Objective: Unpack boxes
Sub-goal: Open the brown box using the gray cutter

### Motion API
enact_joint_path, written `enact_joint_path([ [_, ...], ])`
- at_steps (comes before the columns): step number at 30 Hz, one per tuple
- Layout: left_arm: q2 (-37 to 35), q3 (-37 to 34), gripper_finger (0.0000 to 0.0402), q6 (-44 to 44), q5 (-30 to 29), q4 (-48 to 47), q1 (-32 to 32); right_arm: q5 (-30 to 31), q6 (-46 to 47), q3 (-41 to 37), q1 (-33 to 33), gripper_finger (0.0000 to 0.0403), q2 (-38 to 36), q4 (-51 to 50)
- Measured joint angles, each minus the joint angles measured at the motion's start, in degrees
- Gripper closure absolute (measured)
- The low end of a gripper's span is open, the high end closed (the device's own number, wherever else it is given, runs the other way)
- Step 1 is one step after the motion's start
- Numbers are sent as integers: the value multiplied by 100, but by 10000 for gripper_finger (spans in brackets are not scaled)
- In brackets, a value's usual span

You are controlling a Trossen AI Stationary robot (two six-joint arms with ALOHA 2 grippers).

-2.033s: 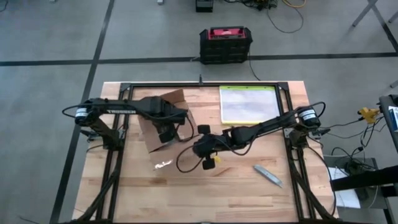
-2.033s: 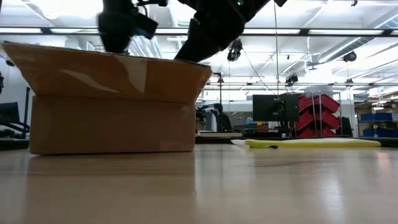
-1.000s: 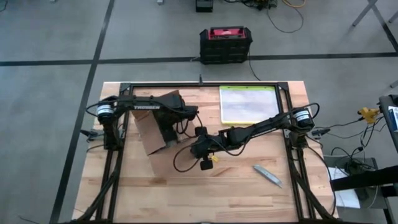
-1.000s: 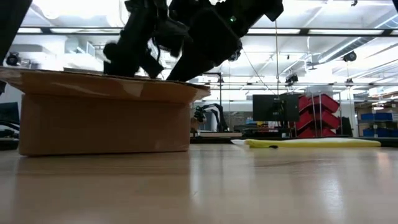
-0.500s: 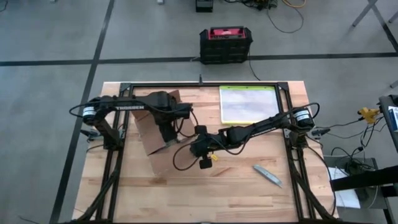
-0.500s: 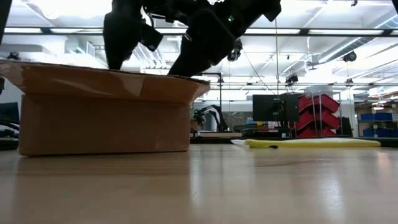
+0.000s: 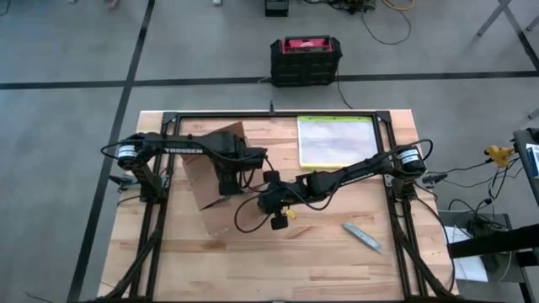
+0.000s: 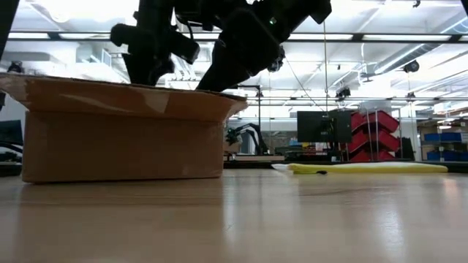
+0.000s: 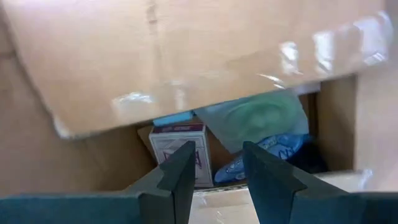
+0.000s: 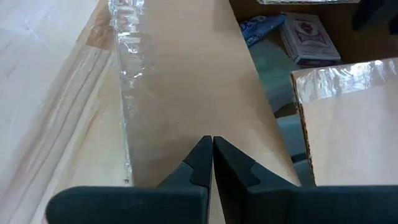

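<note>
Spanning the shot: grey floor w/ dark tape lines, black-and-red case [image 7: 306, 60] beyond a light wood table [image 7: 337, 261].

Low view: ceiling strip lights, monitor, red bins in room behind. Cardboard carton [image 7: 206, 181] sits on table's left half, flaps up, taped; small packets show inside. Clear pouch [image 7: 335, 140] lies flat at far edge, well apart. Left gripper [image 9: 214, 171] hangs over carton's opening, fingers partly open, holding nothing. Right gripper [image 10: 212, 163] fully closed, tips resting on a carton flap, nothing between them. Grey knife [image 7: 362, 237] near right front.
</note>
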Motion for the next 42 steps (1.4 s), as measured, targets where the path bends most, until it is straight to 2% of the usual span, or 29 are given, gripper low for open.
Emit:
enact_joint_path([
  [6, -17, -361, 290, 433, -124, 649, -85, 288, -206, -1, 158, 403, -193, -341],
  [9, -49, -472, 333, 452, -208, 676, -214, 800, -228, -1, 369, 403, -360, -754],
  [12, -91, -559, 388, 524, -319, 946, -270, 947, -218, -1, 533, 403, -498, -996],
  [16, -94, -756, 393, 649, -191, 1223, -264, 939, -102, -1, 643, 403, -624, -1054],
  [21, -90, -1043, 400, 784, 259, 1360, -319, 947, -51, -1, 678, 403, -662, -1046],
  [26, -172, -1238, 401, 932, -763, 2213, -480, 979, -67, -1, 676, 403, -667, -991],
  [31, -335, -1218, 401, 1238, -1518, 3243, -567, 994, -79, -1, 671, 403, -671, -1054],
  [35, -448, -1203, 401, 1576, -2198, 3930, -556, 1453, -229, -1, 554, 403, -688, -1261],
  [37, -448, -1212, 401, 1770, -2386, 4278, -497, 1609, -273, -1, 431, 403, -691, -1275],
  [40, -423, -1250, 401, 1954, -2394, 4872, -330, 1663, -398, -1, 178, 403, -691, -1271],
  [42, -397, -1274, 401, 2045, -2393, 5247, -222, 1920, -478, -3, -33, 403, -666, -1291],
])
